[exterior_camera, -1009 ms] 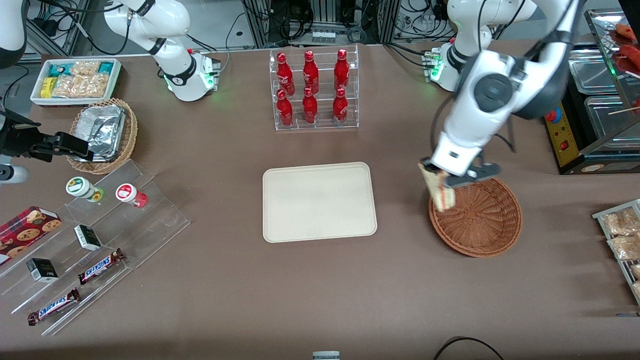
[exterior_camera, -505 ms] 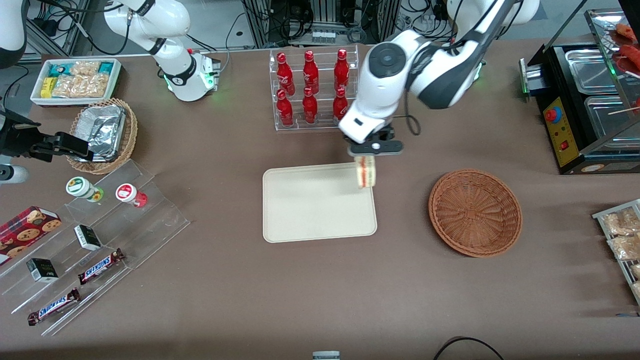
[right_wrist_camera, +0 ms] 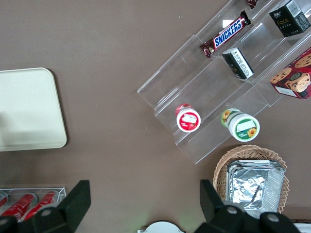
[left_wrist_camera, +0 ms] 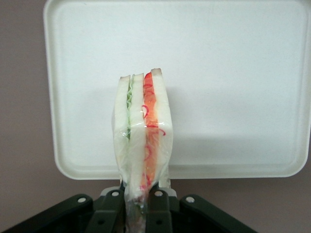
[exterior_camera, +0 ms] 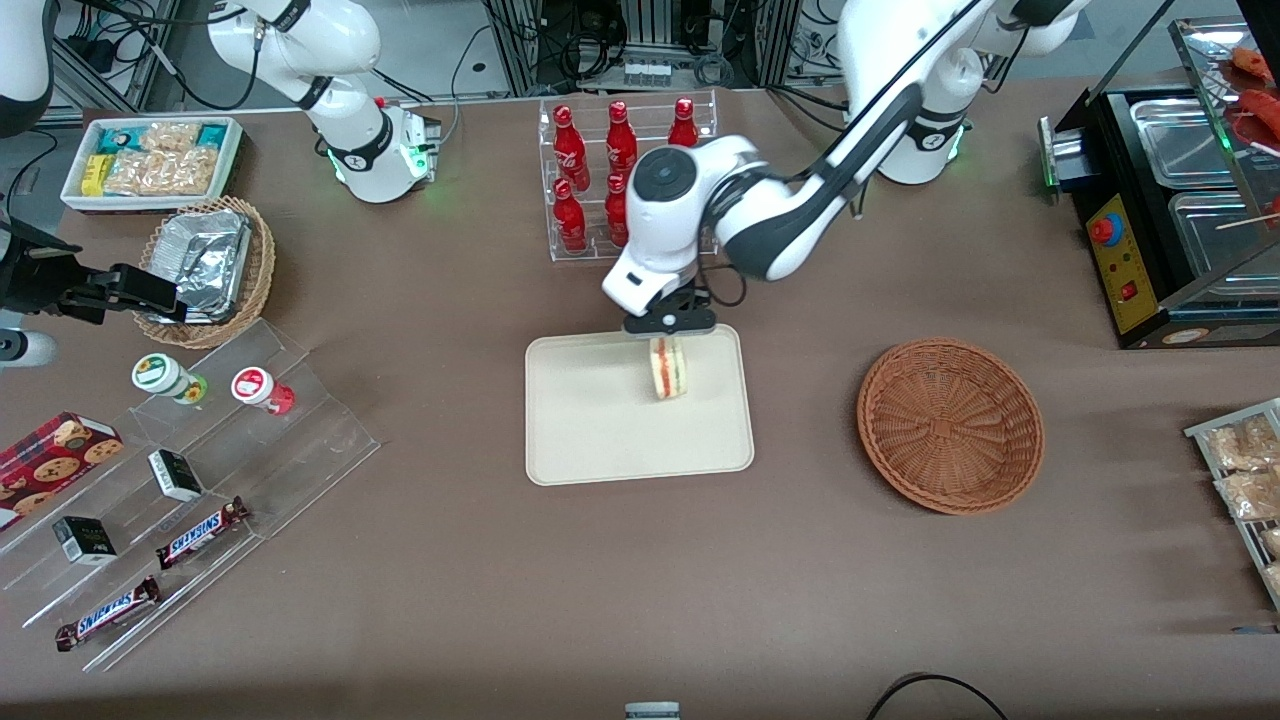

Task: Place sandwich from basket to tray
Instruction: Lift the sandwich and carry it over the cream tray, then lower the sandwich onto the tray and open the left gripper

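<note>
now gripper [exterior_camera: 668, 326] pinches layered wedge sandwich [exterior_camera: 668, 367] seemingly above smooth tray [exterior_camera: 600, 430].

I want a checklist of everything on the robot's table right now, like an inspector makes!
Surface: brown table, no spills seen.
Job's things: sandwich hanging over the cream tray; brown wicker basket holds nothing.
Clutter: red bottles in a clear rack, Snickers bars, cookie box, foil container.
Grippers: pincer shut on the sandwich, above the tray.
Cables: black loop at the table edge nearest the camera.
Surroundings: metal pans toward the working arm's end.
</note>
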Action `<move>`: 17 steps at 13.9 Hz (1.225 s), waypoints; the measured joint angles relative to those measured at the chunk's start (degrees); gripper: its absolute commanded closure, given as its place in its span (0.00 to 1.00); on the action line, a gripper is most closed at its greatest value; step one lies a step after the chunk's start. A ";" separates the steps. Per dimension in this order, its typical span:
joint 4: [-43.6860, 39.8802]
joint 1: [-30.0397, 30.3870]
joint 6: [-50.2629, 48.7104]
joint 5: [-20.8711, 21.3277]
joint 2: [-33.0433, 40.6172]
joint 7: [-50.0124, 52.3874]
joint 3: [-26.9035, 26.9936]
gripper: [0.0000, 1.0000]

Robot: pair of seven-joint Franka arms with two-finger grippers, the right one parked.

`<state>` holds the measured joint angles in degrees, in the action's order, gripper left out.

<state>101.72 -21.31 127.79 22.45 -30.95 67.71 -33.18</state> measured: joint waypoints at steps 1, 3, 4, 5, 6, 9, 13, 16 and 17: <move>-1.72 -0.58 0.15 1.74 -2.32 1.37 0.03 1.00; -4.69 -1.41 0.25 4.61 -6.11 3.32 0.07 1.00; -5.75 -1.83 0.26 5.75 -7.63 4.13 0.08 1.00; -6.49 -2.13 0.27 6.77 -8.69 4.66 0.08 1.00; -6.97 -2.33 0.48 7.64 -9.41 5.00 0.09 1.00; -7.46 -2.68 3.09 8.67 -10.27 5.10 0.10 1.00; -7.49 -3.02 3.49 9.76 -10.82 5.44 0.30 0.01; -8.08 -2.96 3.48 9.87 -10.79 5.58 0.46 0.01; -8.71 -2.82 2.92 9.87 -10.52 5.74 0.51 0.01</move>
<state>93.01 -24.14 130.72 32.31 -41.47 73.45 -32.66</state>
